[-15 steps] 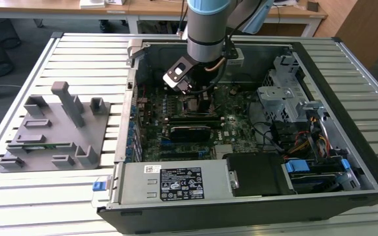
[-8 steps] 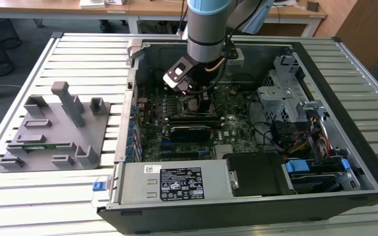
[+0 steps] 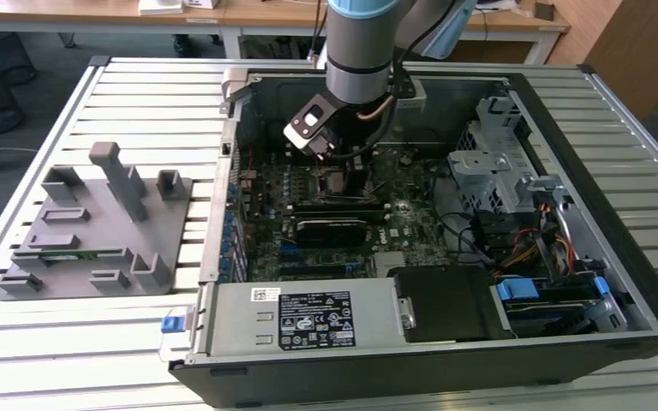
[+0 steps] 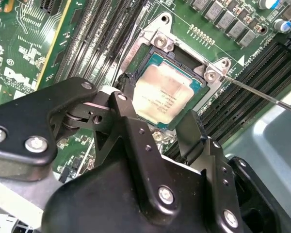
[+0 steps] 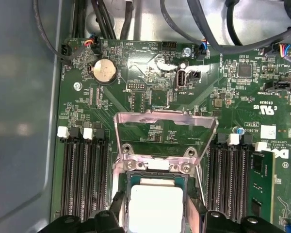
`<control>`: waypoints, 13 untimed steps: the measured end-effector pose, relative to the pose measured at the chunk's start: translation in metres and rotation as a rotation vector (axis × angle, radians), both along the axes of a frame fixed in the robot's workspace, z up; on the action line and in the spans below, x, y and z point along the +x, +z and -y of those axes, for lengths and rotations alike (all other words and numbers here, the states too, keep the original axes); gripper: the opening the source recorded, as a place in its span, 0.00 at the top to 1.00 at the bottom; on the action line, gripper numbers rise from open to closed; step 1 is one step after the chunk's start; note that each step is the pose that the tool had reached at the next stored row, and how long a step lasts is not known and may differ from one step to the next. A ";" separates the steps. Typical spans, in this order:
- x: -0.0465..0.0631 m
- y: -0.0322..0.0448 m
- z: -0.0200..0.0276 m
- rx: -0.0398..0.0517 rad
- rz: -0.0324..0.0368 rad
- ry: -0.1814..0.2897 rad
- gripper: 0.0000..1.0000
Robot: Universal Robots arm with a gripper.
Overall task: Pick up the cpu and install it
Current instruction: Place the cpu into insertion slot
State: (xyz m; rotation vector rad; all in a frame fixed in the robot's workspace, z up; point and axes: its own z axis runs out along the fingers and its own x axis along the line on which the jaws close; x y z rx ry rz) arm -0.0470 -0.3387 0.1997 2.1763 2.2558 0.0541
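Jaws closed on the cpu [image 4: 167, 94]: in the second wrist view you see one black finger [image 4: 191, 128] against each of two opposite edges. Silver top faces up, thin green rim showing around it.

Cpu position: lying flat within the black socket [image 4: 182, 60], corners lined up with the frame. Whether it is fully seated you cannot tell.

Load plate [image 5: 165, 128]: swung open and standing up just beyond the cpu in the first wrist view, with its two silver screws at the hinge side. Thin retention lever [image 4: 262, 94] runs out over the board, apart from the socket.

Memory slots [image 5: 82, 174]: long black banks on both sides of the socket, white latches at their ends.

Motherboard [image 5: 223, 92]: green, with a coin cell [image 5: 104, 71] beyond the load plate and cable connectors along the far edge.

Exterior view: arm [image 3: 358, 51] reaches straight down into the open computer case [image 3: 637, 282], with the wrist over the middle of the board. A silver power supply [image 3: 301, 318] sits at the near end of the case, and a drive cage with coloured wiring sits at the exterior view's right.

Case lies on its side on a slatted metal table [image 3: 112, 94]. A grey parts fixture [image 3: 89, 231] sits beside the case at the exterior view's left, with a green memory stick [image 3: 72, 253] lying in one of its recesses.
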 end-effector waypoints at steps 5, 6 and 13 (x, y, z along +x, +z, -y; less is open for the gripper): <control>0.000 0.0038 0.0000 -0.0001 -0.0001 0.000 0.47; 0.000 0.0047 0.0000 0.0001 0.0000 0.000 0.53; 0.000 0.0089 0.0000 -0.0001 -0.0001 0.000 0.82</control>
